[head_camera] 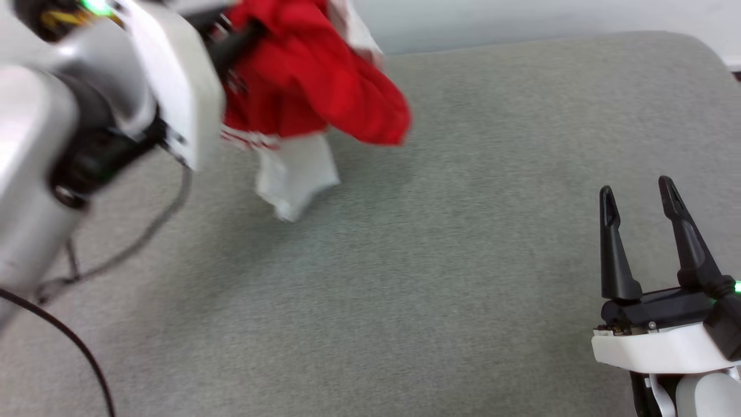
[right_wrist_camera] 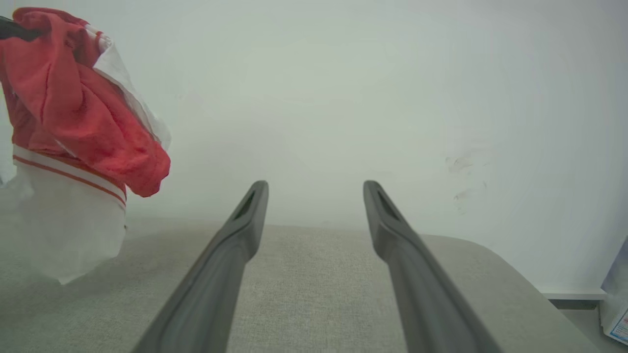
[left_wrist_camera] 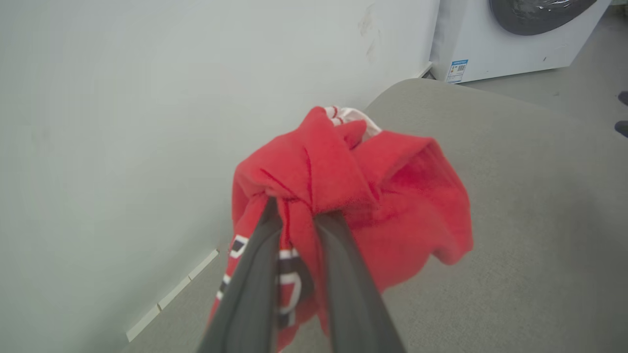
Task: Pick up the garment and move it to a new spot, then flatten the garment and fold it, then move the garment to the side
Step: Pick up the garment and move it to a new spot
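The left gripper [left_wrist_camera: 297, 211] pinches the bunched red-and-white jersey garment [head_camera: 312, 75] above the grey cloth table's [head_camera: 463, 260] far-left edge (white sleeve dangling); the right gripper [head_camera: 637, 197], fingers spread wide, hovers near its right edge.

A grey fabric-covered surface [head_camera: 440, 260] with rounded corners reaches a pale wall [right_wrist_camera: 343, 98] on its far side. Faint scuff marks [right_wrist_camera: 458, 164] smudge the wall toward the right. Past the far right corner, a white washing machine [left_wrist_camera: 471, 44] with a blue-printed label [left_wrist_camera: 457, 71] stands on grey floor [left_wrist_camera: 584, 83].
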### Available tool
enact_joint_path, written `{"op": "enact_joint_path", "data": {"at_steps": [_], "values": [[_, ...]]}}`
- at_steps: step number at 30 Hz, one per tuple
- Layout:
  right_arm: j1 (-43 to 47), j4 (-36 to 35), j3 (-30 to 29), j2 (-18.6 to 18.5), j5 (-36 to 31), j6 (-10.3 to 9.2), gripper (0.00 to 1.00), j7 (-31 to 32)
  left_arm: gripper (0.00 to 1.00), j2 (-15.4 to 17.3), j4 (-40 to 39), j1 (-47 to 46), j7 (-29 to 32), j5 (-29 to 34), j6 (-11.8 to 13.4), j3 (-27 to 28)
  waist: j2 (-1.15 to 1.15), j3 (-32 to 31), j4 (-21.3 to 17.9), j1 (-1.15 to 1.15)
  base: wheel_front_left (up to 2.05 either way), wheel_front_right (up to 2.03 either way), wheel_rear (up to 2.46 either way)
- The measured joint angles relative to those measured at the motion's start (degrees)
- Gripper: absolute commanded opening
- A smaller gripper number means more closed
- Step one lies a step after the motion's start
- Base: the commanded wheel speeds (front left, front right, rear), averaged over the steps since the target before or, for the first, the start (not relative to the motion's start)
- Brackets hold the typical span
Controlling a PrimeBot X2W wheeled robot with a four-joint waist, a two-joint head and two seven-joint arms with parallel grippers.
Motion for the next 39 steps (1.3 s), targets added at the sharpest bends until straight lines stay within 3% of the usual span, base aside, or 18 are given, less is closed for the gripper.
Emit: {"op": "enact_joint_path", "data": {"at_steps": [9, 19, 27, 28, 29, 33, 34, 39], "values": [[0.0, 0.3, -0.6, 0.0, 0.8, 0.00, 1.00, 0.0, 0.00, -9.1, -0.3, 9.6, -3.9, 0.0, 0.0, -7.8, 0.00, 1.4, -3.1, 0.00, 0.00, 0.00, 0.00], [-0.1, 1.3, -0.9, 0.0, 0.8, 0.00, 1.00, 0.0, 0.00, -20.3, 8.5, 20.5, -8.0, 1.5, 0.0, -22.1, 0.00, 3.4, -3.0, 0.00, 0.00, 0.00, 0.00], [-0.1, 2.3, -1.4, 0.0, 0.1, 0.00, 1.00, 0.0, 0.00, -23.7, 12.7, 22.4, -9.0, 1.8, 0.0, -26.3, 0.00, 3.9, -1.4, 0.00, 0.00, 0.00, 0.00], [-0.1, 2.4, -1.5, 0.0, 0.0, 0.00, 1.00, 0.0, 0.06, -23.9, 13.2, 22.3, -9.9, 2.4, 0.0, -26.5, 0.00, 3.8, -1.2, 0.01, 0.00, 0.00, 0.00], [-0.1, 2.6, -1.5, 0.0, 0.0, 0.00, 1.00, 0.0, 1.00, -24.1, 13.8, 22.1, -11.3, 3.0, 0.0, -26.6, 0.00, 3.6, -1.0, 0.00, 0.00, 0.00, 0.00], [0.3, 3.3, -1.5, 0.0, -0.1, 0.00, 1.00, 0.0, 1.00, -24.7, 15.6, 20.5, -18.1, 6.0, 1.0, -24.9, 0.00, 2.1, -0.3, 0.01, 0.00, 0.00, 0.00], [1.3, 3.9, -1.6, 0.0, -0.5, 0.00, 1.00, 0.0, 1.00, -25.5, 15.5, 20.0, -24.4, 8.2, 3.9, -22.5, 0.00, 0.6, 0.2, 0.00, 0.00, 0.00, 0.00], [2.7, 4.5, -1.8, 0.0, -1.1, 0.00, 1.00, 0.0, 1.00, -24.8, 14.4, 20.2, -32.4, 11.8, 9.7, -19.7, 0.00, -2.1, 1.4, 0.00, 0.00, 0.00, 0.00]]}}
